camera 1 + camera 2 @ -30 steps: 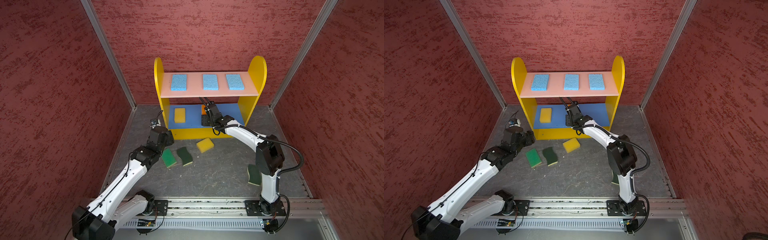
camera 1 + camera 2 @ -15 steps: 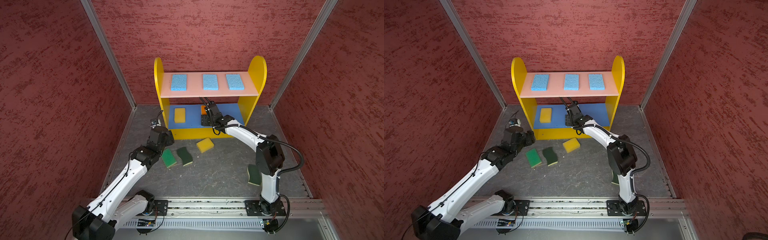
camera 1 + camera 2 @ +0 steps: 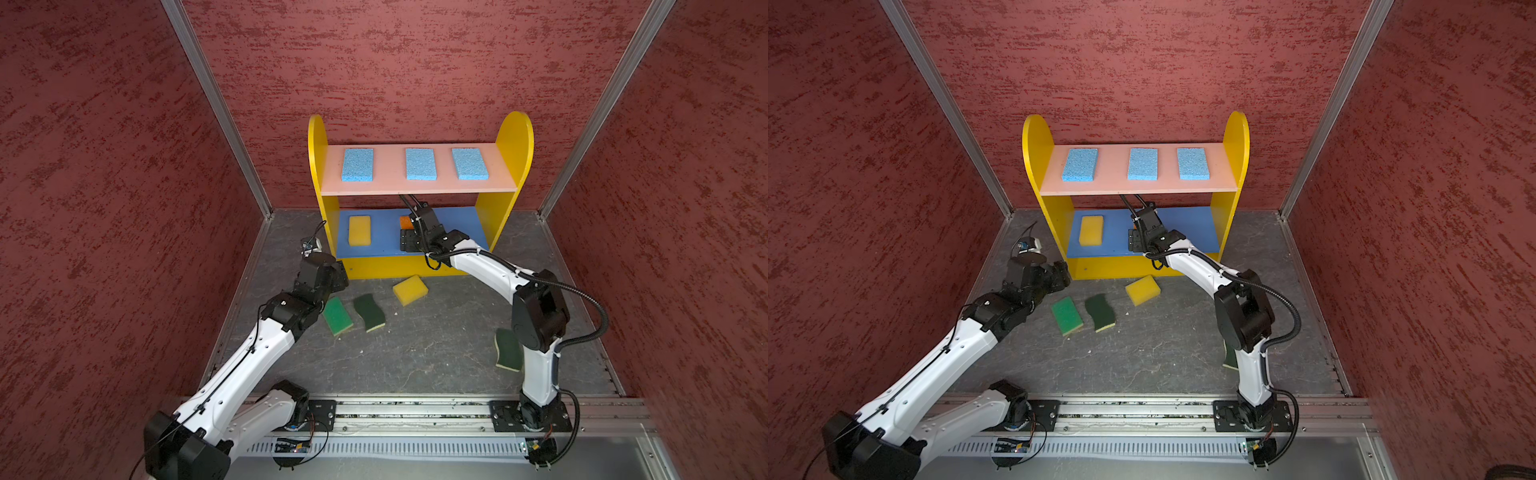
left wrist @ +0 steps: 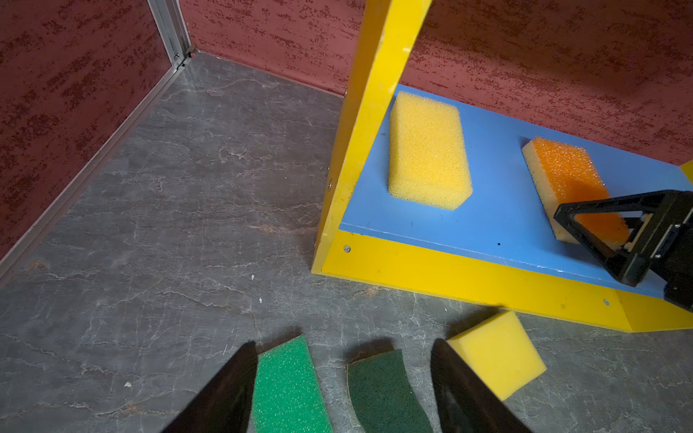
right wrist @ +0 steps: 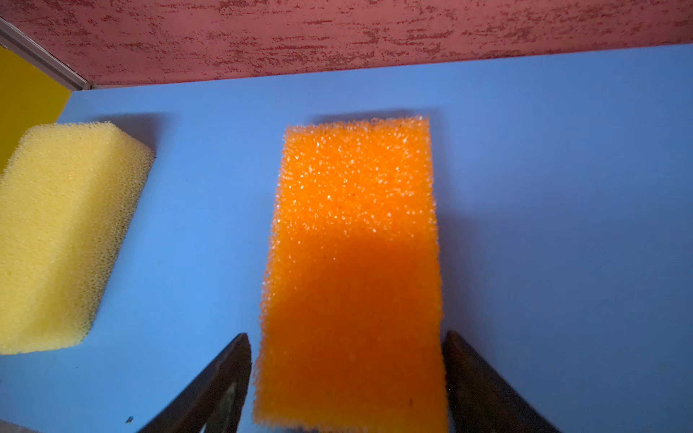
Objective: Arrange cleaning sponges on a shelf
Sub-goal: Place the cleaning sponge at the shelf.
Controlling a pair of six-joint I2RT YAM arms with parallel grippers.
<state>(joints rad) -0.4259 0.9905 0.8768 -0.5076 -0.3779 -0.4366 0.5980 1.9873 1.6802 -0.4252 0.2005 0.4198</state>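
right gripper (image 5: 345, 334): jaws apart, one finger on each side of the near end of the orange-topped sponge (image 5: 352, 243). A sliver of blue shows beside one finger. Contact on the other side cannot be told. The sponge is not lifted.
orange-topped sponge: lies flat on the blue lower board (image 5: 562, 187), about mid-width, its long side running near to far.
shelved yellow sponge (image 5: 56, 232): on the same board, left of the orange-topped sponge and apart from it, close to the left side panel.
left gripper (image 4: 343, 342): jaws part open and empty, well above the grey floor (image 3: 436, 345) in front of the shelf's left end.
bright green sponge (image 4: 288, 386): on the floor under the left gripper.
dark green sponge (image 4: 382, 390): just right of the bright green sponge, not touching it.
loose yellow sponge (image 3: 410, 289): on the floor, farther and to the right, skewed, near the yellow base.
second dark green sponge (image 3: 508, 349): on the floor at the near right, partly hidden behind the right arm.
shelf (image 3: 513, 137): stands against the far wall.
light blue sponges (image 3: 420, 164): three in a spaced row on the pink top board (image 3: 388, 183).
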